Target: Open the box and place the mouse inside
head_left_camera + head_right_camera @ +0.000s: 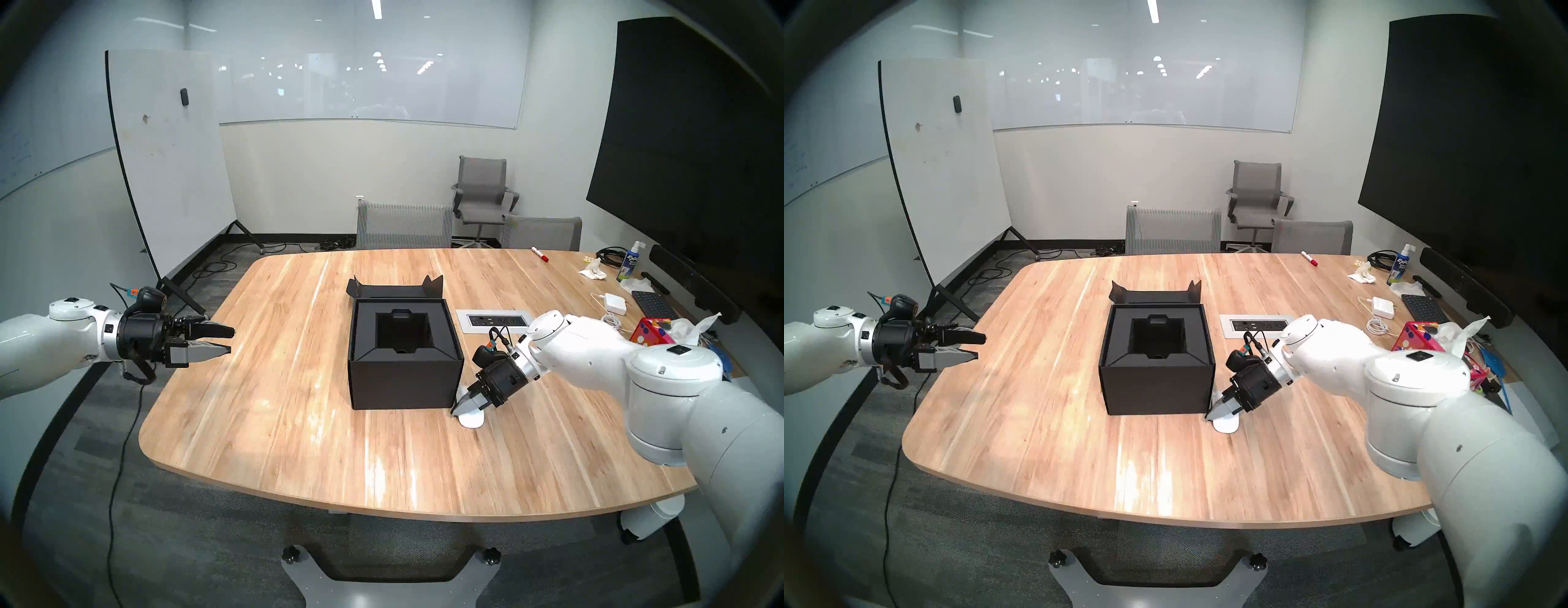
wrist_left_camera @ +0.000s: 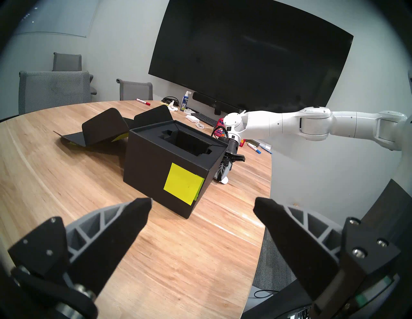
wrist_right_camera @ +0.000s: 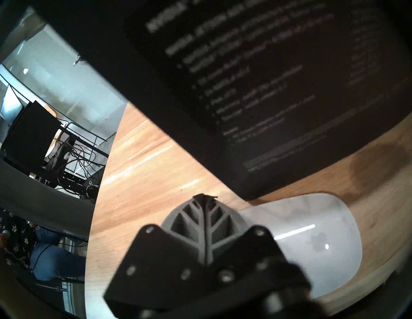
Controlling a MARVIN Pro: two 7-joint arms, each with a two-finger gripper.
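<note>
Covering part of the mouse [image 1: 471, 419], the right gripper [image 1: 459, 408] hides its far end in the head views; its fingers are pressed together with nothing between them, beside the mouse. The mouse is white, glossy, flat and oval, lying on the table [image 1: 297, 424] just beside the box's [image 1: 403, 382] right near corner. The box is matte black, its lid folded back, the recess empty. Print on its side is too blurred to read. The left gripper [image 1: 231, 340] stands wide apart, holding nothing.
</note>
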